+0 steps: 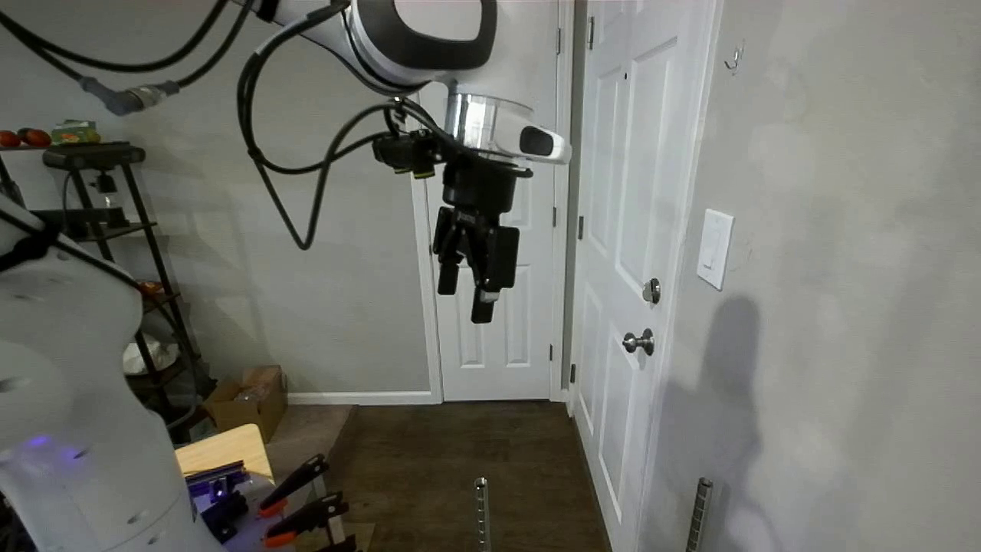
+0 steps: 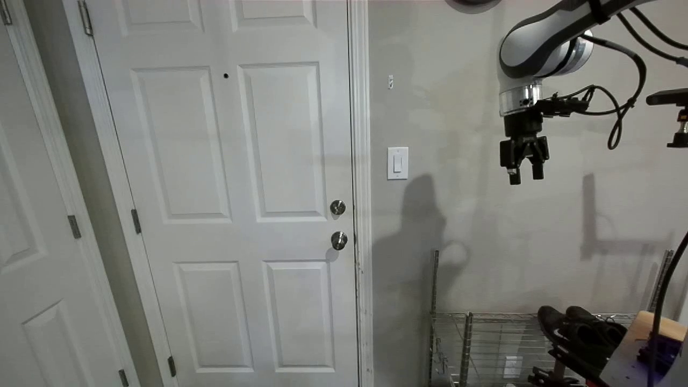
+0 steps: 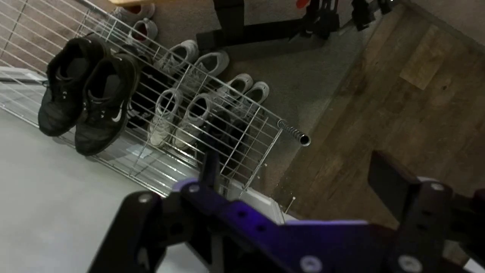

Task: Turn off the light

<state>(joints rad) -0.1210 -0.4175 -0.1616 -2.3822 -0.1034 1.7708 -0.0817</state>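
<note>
The light's switch is a white upright wall plate with a rocker; it shows in both exterior views (image 1: pixel 715 249) (image 2: pixel 398 163), on the grey wall beside the door frame. It is out of the wrist view. My gripper (image 1: pixel 465 297) points downward in the air, well apart from the plate. In an exterior view the gripper (image 2: pixel 526 175) is to the right of the plate, with its fingertips at about the height of the plate's lower edge. In the wrist view the gripper (image 3: pixel 293 163) has its black fingers spread wide with nothing between them. No lamp shows.
A white door with a round knob (image 2: pixel 339 240) and a lock (image 2: pixel 337 207) is left of the plate. A wire rack (image 3: pixel 261 161) with several shoes stands along the wall below; its metal posts (image 1: pixel 482 514) stick up. A small wall hook (image 2: pixel 391 81) is above the plate.
</note>
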